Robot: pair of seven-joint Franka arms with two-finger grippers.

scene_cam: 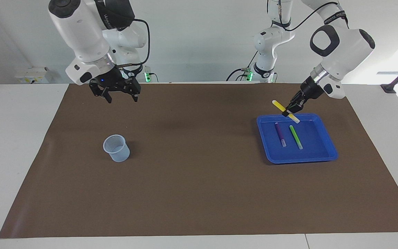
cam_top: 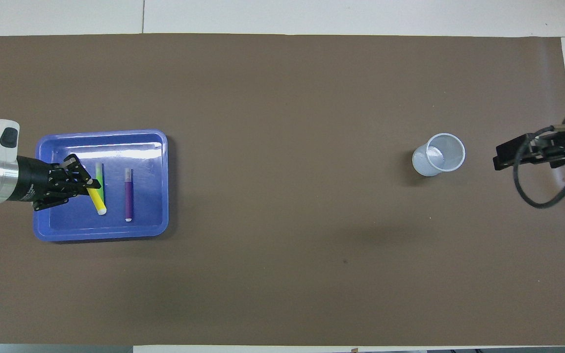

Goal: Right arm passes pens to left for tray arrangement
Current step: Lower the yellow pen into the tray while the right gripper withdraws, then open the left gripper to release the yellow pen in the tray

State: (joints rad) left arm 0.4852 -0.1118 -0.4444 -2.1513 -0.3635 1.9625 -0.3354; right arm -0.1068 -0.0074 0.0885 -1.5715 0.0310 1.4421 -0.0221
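Note:
My left gripper point(scene_cam: 289, 111) point(cam_top: 88, 184) is shut on the yellow pen point(scene_cam: 278, 104) point(cam_top: 98, 201) and holds it slanted in the air over the blue tray point(scene_cam: 302, 159) point(cam_top: 101, 234). The purple pen point(scene_cam: 280, 135) point(cam_top: 128, 194) and the green pen point(scene_cam: 295, 137) point(cam_top: 99, 171) lie side by side inside the tray. In the overhead view the yellow pen covers part of the green one. My right gripper point(scene_cam: 119, 94) point(cam_top: 508, 154) hangs open and holds nothing, over the brown mat at the right arm's end of the table, where that arm is moving.
A small translucent bluish cup point(scene_cam: 116, 148) point(cam_top: 438, 154) stands upright on the brown mat point(scene_cam: 199, 180) toward the right arm's end. The tray sits toward the left arm's end. White table shows around the mat.

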